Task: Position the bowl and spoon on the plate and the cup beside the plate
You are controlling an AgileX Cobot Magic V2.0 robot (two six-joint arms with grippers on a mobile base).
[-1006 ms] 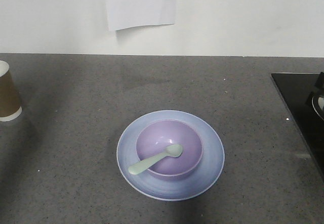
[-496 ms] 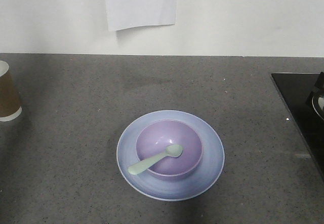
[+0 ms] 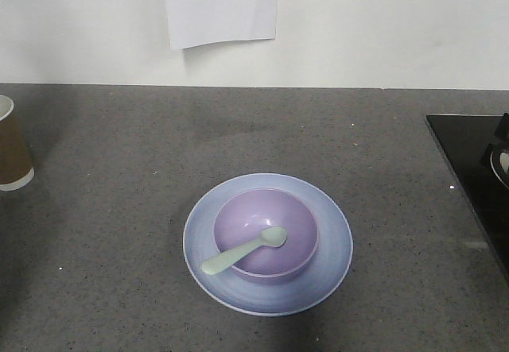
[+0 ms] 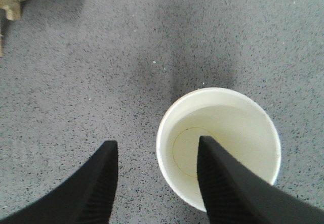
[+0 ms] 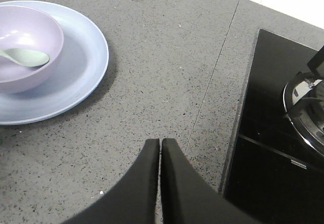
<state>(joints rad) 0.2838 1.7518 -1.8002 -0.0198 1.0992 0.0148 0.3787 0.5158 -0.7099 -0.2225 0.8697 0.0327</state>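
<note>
A grey speckled countertop (image 3: 119, 233) fills the front view. Just below its centre sits the plate (image 3: 330, 261), with the bowl (image 3: 274, 209) on it and the spoon (image 3: 242, 251) lying head-down in the bowl. The cup (image 3: 12, 147) stands upright at the left edge. The left gripper (image 4: 158, 150) is spread, high above the table, one finger showing over the cup's mouth (image 4: 238, 125), the other outside its rim. The right gripper (image 5: 160, 145) is pressed together, the plate at that frame's upper left.
</note>
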